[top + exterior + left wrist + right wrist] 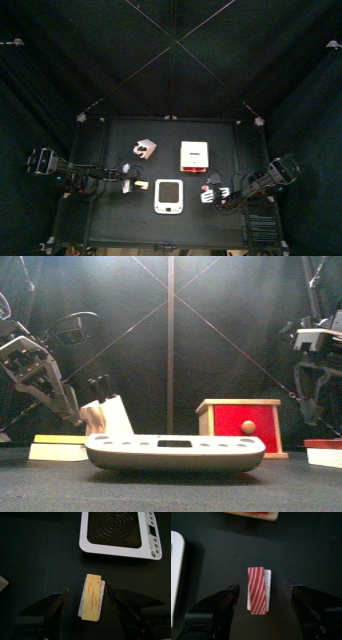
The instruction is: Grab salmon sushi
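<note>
On the black table (120, 140), just right of the top view's centre, the right gripper (261, 592) hovers spread wide over the salmon sushi (258, 588) — its long axis runs between and along the jaws. The left gripper (87, 597) is farther off — spread beside a yellow piece (92, 596).

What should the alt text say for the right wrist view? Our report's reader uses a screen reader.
A red-and-white striped sushi piece lies on the black table, between the two open black jaws of the right pincer, touching neither. A red box's edge shows beyond it, and a white device's edge at one side.
</note>
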{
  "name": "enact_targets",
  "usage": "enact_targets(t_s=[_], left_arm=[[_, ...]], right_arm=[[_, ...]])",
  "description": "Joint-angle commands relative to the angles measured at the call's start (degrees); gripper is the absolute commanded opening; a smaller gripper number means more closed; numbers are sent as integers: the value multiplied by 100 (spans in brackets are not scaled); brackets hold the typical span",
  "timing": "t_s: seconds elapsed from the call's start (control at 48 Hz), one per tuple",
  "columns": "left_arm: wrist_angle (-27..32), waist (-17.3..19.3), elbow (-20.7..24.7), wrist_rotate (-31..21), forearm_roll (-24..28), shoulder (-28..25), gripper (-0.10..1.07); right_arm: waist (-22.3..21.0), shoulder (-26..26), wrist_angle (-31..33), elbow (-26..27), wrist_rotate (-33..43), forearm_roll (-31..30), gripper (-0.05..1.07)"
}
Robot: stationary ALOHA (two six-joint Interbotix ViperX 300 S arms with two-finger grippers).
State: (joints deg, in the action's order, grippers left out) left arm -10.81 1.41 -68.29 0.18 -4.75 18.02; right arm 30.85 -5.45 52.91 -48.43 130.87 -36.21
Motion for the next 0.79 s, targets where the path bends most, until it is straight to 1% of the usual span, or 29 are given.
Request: enact_targets(t_s=[0.0,0.167,0.354,0.562,0.688,0.771], left_arm=[[-44,18,132,0,-9,-9,95],[-44,9,132,0,-9,-44,95],[-44,9,149,-9,-44,-70,95],[-44,-9,149,0,-62,-62,95],[-44,-9,149,0,-62,-62,95],[-44,-18,141,-9,-62,-62,94]], right_arm=[[9,35,-202,35,18,-62,99],[18,308,-316,-35,9,-70,99],[132,352,-308,-35,9,-202,99],[202,527,-299,0,-18,-369,99],[229,659,-299,9,-114,-352,99],[202,747,-299,70,-211,-229,99]])
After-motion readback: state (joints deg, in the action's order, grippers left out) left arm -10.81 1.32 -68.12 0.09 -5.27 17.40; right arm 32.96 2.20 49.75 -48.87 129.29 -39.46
